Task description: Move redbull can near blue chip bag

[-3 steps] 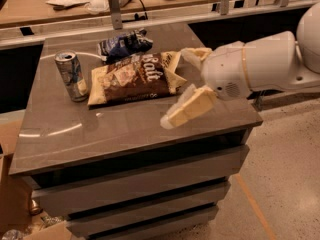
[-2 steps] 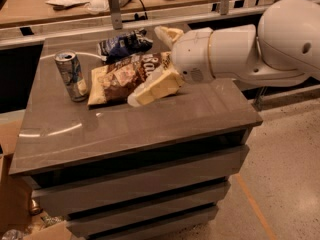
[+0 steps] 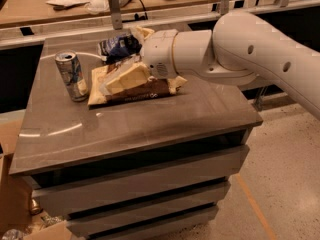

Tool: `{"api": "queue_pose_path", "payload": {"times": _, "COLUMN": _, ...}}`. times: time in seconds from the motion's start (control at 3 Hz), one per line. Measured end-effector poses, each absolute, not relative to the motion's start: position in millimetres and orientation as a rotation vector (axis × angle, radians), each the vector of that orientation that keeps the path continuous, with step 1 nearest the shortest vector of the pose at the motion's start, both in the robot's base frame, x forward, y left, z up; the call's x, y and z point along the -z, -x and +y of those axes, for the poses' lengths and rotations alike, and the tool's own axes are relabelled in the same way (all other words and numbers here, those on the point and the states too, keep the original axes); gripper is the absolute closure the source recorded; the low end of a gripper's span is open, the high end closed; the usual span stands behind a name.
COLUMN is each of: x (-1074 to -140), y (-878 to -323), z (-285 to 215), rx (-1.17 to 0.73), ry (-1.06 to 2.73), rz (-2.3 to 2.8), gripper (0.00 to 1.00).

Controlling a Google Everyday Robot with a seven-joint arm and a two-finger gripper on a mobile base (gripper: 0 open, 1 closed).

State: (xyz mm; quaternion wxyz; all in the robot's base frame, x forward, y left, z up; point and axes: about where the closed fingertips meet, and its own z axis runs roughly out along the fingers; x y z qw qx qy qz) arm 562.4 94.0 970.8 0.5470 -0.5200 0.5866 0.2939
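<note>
The redbull can (image 3: pixel 71 75), silver and blue, stands upright at the left of the grey table (image 3: pixel 150 121). The blue chip bag (image 3: pixel 119 46) lies wrinkled at the table's back, to the right of the can. My gripper (image 3: pixel 131 56) hovers over the bags in the middle of the table, right of the can and apart from it. It is open and empty, with one cream finger (image 3: pixel 123 79) low over the tan bag and the other up by the blue bag. The arm hides part of the blue bag.
A larger tan and brown bag (image 3: pixel 145 90) lies in front of the blue bag, between the can and my arm. A back counter (image 3: pixel 40 11) holds papers and clutter. A cardboard box (image 3: pixel 12 204) sits on the floor at the lower left.
My arm has swung left across the table, from the right front edge to over the bags, closer to the can. The can and the bags have not moved.
</note>
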Motion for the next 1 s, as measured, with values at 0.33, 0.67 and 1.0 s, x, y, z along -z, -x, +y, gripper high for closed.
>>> {"api": "queue_pose_path", "payload": {"times": 0.33, "x": -943.9, "y": -571.2, "z": 108.7, "rx": -0.745, "ry": 1.226, "rz": 1.418, "gripper": 0.0}}
{"api": "queue_pose_path", "payload": {"times": 0.67, "x": -914.9, "y": -570.9, "z": 117.5, "rx": -0.796, "ry": 1.22, "rz": 1.438, "gripper": 0.0}}
{"api": "queue_pose_path", "payload": {"times": 1.0, "x": -915.0, "y": -570.9, "z": 117.5, "rx": -0.796, "ry": 1.22, "rz": 1.438, "gripper": 0.0}}
